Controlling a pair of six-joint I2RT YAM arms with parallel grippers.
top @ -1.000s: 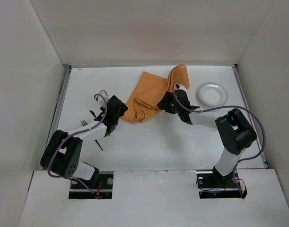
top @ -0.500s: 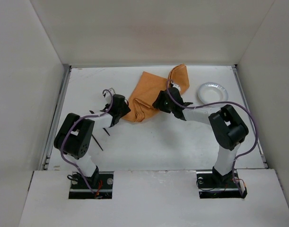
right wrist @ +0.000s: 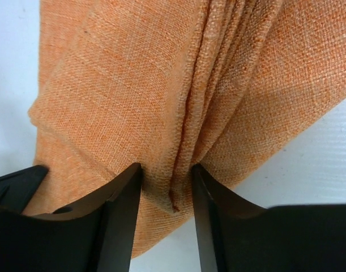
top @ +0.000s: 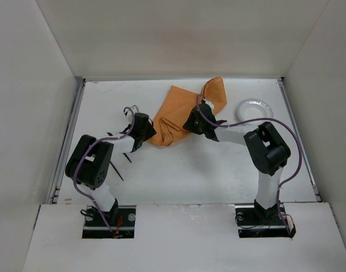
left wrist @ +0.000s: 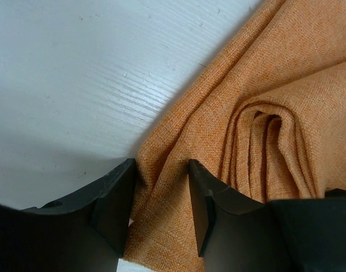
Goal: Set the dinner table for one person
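Where the dinner table spreads white and flat beneath both arms, we see a rumpled orange cloth lying toward its far middle. The left gripper is closing on the cloth's near left edge, fingers still apart over the weave. The right gripper is closing around a bunched fold on its right side. A white plate sits near the cloth's right, not touching it.
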